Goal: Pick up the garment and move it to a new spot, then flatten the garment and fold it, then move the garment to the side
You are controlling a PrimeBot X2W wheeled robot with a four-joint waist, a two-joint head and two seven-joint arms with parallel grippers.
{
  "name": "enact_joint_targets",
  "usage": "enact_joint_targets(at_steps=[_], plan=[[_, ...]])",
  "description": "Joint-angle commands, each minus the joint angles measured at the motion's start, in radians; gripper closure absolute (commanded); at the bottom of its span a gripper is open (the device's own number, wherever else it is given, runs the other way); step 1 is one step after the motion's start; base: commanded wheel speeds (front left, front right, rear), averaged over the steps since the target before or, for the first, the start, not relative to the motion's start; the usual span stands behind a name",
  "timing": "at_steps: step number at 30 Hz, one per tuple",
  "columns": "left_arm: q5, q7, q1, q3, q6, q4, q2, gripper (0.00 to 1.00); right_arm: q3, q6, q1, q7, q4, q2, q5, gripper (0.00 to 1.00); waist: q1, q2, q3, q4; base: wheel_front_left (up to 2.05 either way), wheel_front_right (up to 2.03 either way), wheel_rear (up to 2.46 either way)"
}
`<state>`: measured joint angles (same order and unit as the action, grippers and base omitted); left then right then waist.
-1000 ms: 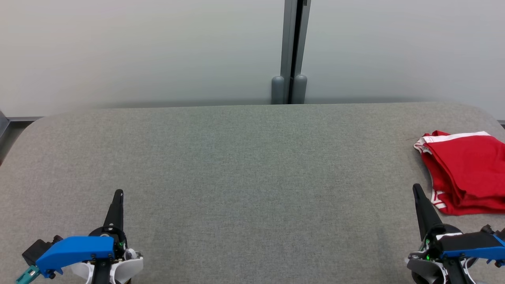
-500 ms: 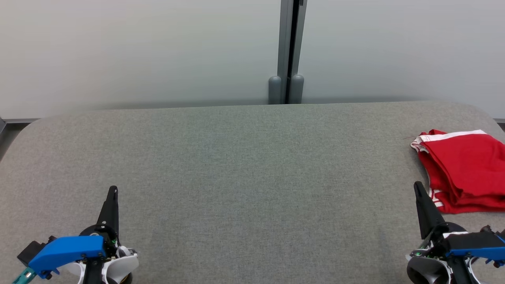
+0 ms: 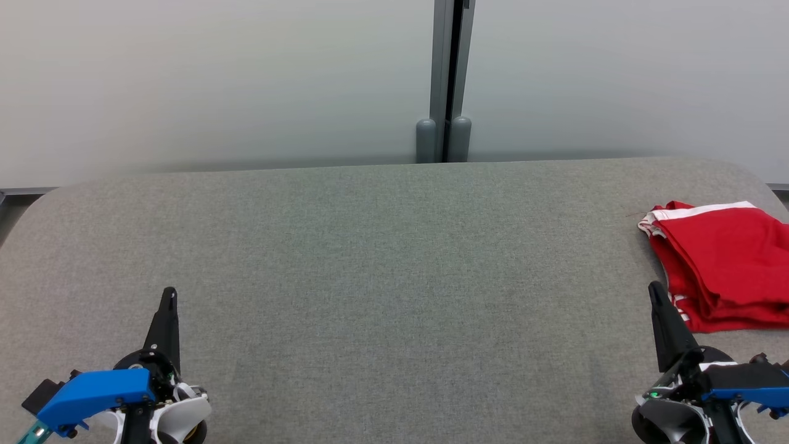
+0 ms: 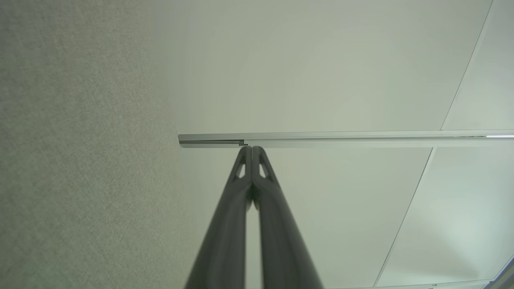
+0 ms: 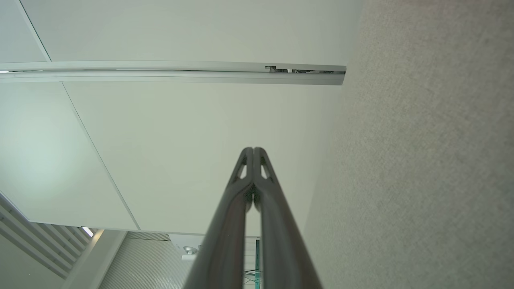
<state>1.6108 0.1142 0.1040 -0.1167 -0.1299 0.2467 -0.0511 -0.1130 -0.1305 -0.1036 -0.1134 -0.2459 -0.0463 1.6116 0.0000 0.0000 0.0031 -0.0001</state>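
Garment (image 3: 721, 265): red, folded, lying by the right edge of the counter (image 3: 394, 277).
Right fingers (image 3: 657, 302): pressed together, holding nothing, just beside the garment's front corner.
Left fingers (image 3: 166, 308): pressed together, holding nothing, near the counter's front left corner.
Could go wrong: the garment is close to the edge; a bump from the right fingers might push it off or spoil the fold.

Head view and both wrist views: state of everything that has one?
red garment: folded in layers, lying at the right end of the grey table, not held, partly cut off by the picture's edge.
left gripper: shut, empty, low over the table's near left.
right gripper: shut, empty, tip beside the garment's near left corner; contact cannot be told.
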Motion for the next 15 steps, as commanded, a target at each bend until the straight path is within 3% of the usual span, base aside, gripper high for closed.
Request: enact_joint_targets(at_steps=[1, 15], plan=[[0.002, 0.005, 0.008, -0.003, -0.005, -0.005, 0.003, 1.00, -0.003, 0.000, -0.009, -0.004, 0.003, -0.007, 0.003, 1.00, 0.0000, 0.0000, 0.000, 0.000, 0.00, 0.00, 0.00], [0.002, 0.005, 0.008, -0.003, -0.005, -0.005, 0.003, 1.00, -0.003, 0.000, -0.009, -0.004, 0.003, -0.007, 0.003, 1.00, 0.0000, 0.0000, 0.000, 0.000, 0.00, 0.00, 0.00]])
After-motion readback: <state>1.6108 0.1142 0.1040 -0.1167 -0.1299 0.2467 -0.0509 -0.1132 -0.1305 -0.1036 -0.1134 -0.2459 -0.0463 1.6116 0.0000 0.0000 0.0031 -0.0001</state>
